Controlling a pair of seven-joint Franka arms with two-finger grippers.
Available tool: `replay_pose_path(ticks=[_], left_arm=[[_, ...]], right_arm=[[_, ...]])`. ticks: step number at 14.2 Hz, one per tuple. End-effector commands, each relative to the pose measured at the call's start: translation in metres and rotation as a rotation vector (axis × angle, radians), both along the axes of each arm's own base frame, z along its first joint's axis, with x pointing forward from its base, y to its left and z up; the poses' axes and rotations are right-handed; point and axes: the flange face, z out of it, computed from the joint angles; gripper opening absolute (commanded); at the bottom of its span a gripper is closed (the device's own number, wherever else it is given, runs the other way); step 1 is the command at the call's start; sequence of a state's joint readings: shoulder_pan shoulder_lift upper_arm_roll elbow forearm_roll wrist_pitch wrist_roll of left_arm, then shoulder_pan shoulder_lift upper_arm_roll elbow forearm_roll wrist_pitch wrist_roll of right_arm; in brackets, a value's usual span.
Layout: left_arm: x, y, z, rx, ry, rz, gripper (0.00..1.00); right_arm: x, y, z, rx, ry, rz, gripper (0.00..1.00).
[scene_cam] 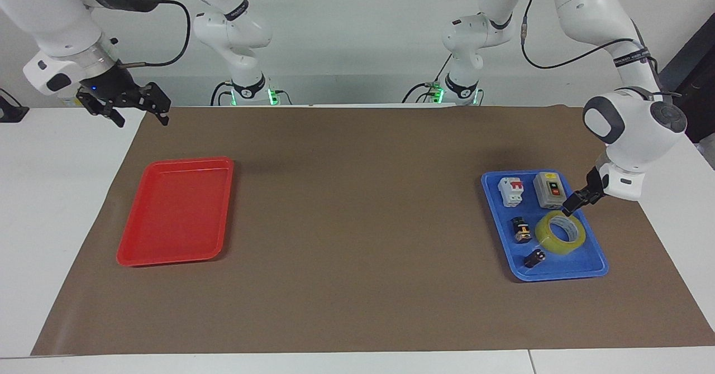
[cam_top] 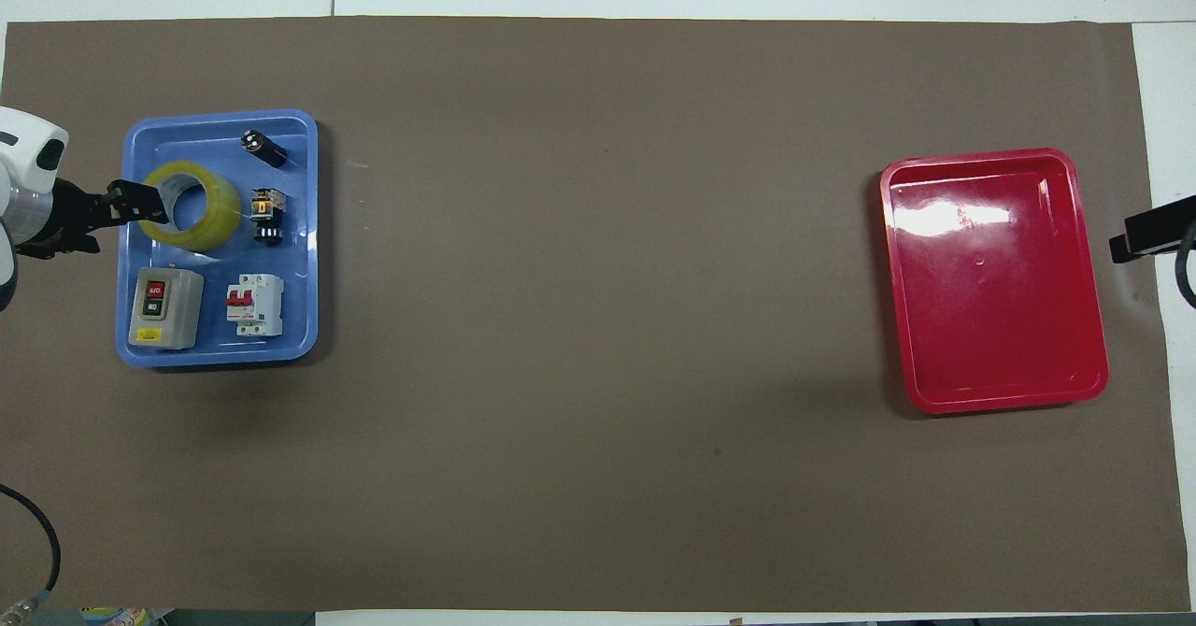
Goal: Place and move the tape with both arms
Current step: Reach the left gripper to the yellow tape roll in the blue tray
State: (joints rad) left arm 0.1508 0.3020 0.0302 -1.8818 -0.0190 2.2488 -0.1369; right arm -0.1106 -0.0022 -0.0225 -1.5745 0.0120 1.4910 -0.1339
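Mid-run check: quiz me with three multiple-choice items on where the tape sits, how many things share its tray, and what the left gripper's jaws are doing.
1. Where is the tape?
A. in the red tray
B. in the blue tray
C. on the brown mat

2. How many things lie in that tray, tape included?
A. three
B. five
C. seven

3. The left gripper is:
A. shut on the tape and lifting it
B. at the tape's rim with jaws open
C. over the red tray

Answers: 1 B, the roll lies inside the blue rim; 2 B, tape, two switch units, two small black parts; 3 B, its tips are at the roll, which lies flat in the tray.
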Motion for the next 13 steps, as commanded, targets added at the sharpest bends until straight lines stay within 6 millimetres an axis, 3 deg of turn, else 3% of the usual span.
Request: replay_pose_path(ticks=[1,5,13], left_arm=[[0.008,-0.001,-0.028,0.018,-0.029,0.018,0.99],[0.001,-0.001,-0.044,0.015,-0.011,0.024,0.97],[-0.004,-0.018,-0.053,0.014,-0.003,-0.005,0.95]], right_arm=[[-0.004,0.000,-0.001,0.019,0.002,0.025,1.00],[-0.004,0.000,0.000,0.018,0.000,0.024,1.00],[-0.004,0.000,0.000,0.018,0.000,0.022,1.00]])
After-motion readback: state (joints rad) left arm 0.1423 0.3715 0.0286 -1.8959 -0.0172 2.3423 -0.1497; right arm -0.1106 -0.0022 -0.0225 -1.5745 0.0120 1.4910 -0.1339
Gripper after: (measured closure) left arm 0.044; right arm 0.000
